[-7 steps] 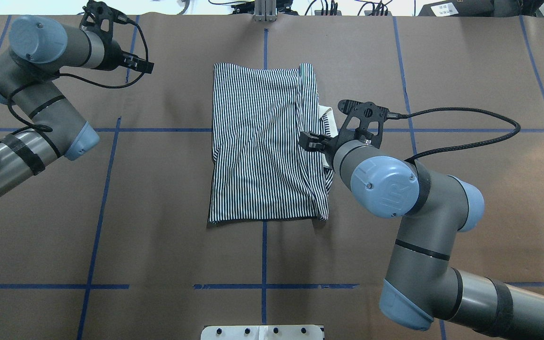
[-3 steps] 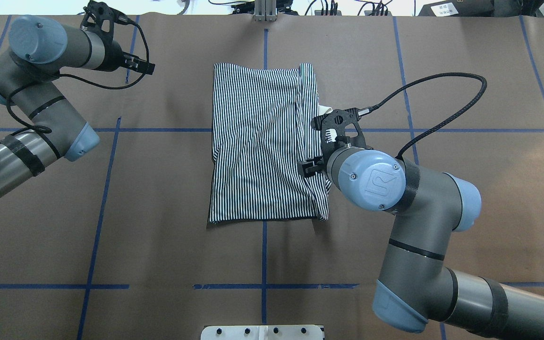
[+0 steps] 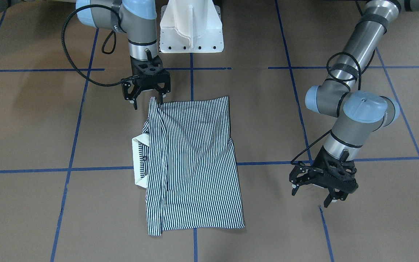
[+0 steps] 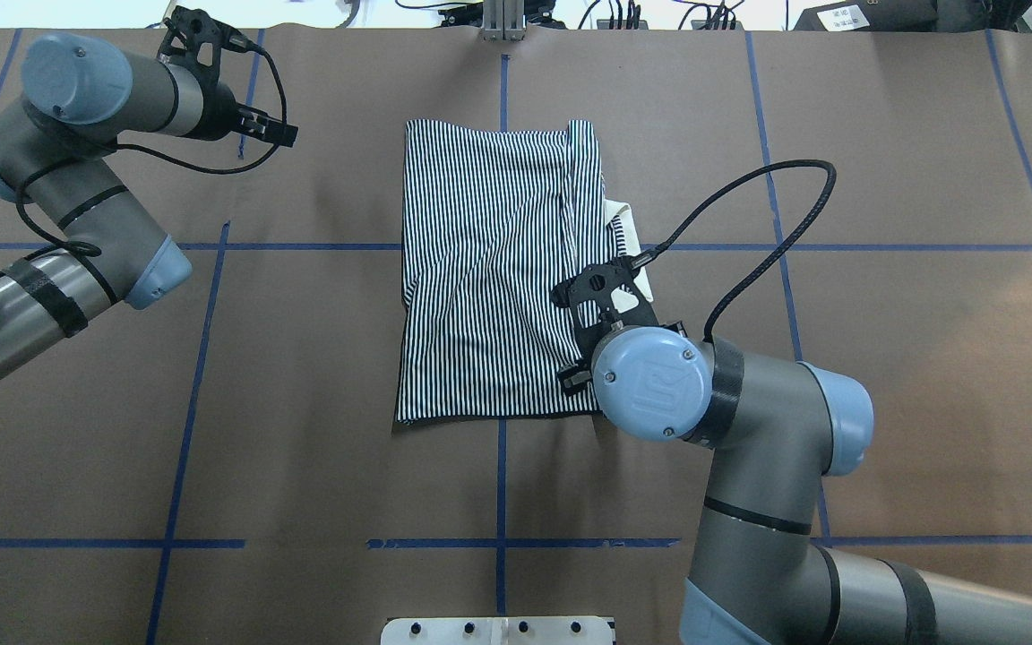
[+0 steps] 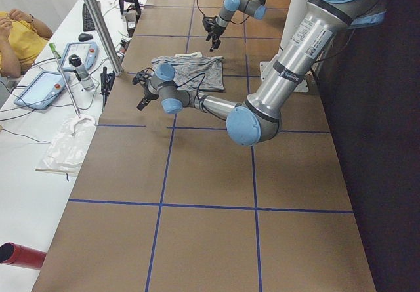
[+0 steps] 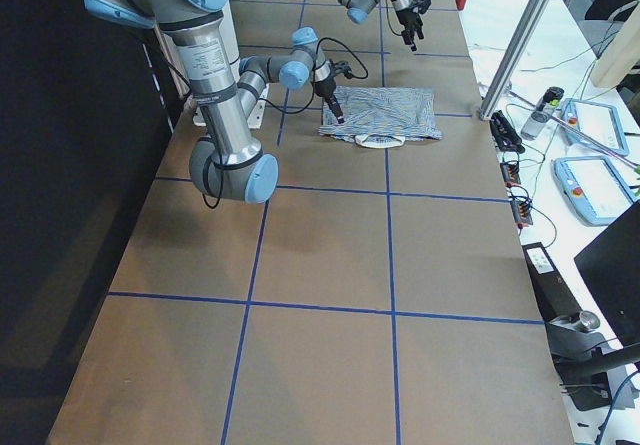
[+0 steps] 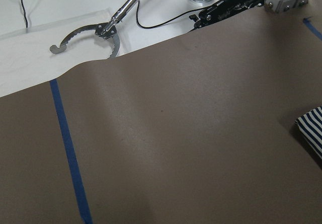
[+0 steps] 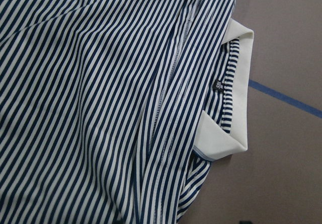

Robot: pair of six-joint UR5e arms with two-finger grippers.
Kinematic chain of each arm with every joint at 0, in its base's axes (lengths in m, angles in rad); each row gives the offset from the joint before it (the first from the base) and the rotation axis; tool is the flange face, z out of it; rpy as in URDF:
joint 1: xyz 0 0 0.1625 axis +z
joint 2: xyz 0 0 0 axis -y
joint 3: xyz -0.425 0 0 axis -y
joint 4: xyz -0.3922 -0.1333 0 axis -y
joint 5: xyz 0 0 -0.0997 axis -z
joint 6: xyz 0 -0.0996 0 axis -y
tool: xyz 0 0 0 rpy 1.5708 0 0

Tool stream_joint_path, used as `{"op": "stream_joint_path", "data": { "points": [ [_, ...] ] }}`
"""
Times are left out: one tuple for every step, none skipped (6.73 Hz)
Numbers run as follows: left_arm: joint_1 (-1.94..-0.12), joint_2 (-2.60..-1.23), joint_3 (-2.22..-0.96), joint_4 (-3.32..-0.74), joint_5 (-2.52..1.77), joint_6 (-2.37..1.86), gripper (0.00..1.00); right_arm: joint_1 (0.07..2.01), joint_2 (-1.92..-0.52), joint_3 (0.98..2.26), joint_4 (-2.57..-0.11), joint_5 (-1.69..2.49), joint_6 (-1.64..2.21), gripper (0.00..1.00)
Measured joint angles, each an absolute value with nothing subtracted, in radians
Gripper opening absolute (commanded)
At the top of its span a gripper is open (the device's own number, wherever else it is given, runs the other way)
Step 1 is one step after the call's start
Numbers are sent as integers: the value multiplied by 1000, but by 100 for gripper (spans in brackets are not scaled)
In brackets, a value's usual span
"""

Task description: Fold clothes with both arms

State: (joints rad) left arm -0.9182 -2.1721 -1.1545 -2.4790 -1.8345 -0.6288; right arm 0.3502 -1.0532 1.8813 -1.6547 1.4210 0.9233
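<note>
Front-facing view: shirt [image 3: 191, 163] lies folded flat on the table [image 3: 31, 127].
Right gripper [image 3: 147, 103]: jaws spread, holding nothing, pointing down at the shirt's corner nearest the robot base.
Contact: one tip is above the cloth's corner and the other is past its edge over bare table; neither touches the cloth.
Collar [image 3: 138, 160]: cream, poking out from the shirt's edge just ahead of the right gripper.
Left gripper [image 3: 315, 194]: jaws apart, empty, above bare table, well apart from the shirt.
Left wrist view: only a striped corner shows, off to one side.
</note>
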Motion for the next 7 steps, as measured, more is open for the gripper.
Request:
{"op": "stream_joint_path", "data": {
  "points": [
    [-917,-2172,-1155,-2479,-1835,-629,100,322,-1050,1870,-1666,1417,925,66],
    [-915,-2172,-1155,-2479,-1835,-629,100,305,-1047,1855,-1669,1411,927,58],
    [-914,-2172,-1155,-2479,-1835,-629,100,291,-1047,1840,-1669,1403,928,51],
    [-912,-2171,-1155,-2479,-1835,-629,100,282,-1049,1829,-1670,1398,928,40],
    [-912,-2171,-1155,-2479,-1835,-629,100,279,-1052,1820,-1670,1392,927,22],
    [-911,-2171,-1155,-2479,-1835,-629,100,278,-1054,1817,-1670,1386,924,4],
    [-911,-2171,-1155,-2480,-1835,-629,100,281,-1054,1817,-1670,1382,919,0]
  ]
}}
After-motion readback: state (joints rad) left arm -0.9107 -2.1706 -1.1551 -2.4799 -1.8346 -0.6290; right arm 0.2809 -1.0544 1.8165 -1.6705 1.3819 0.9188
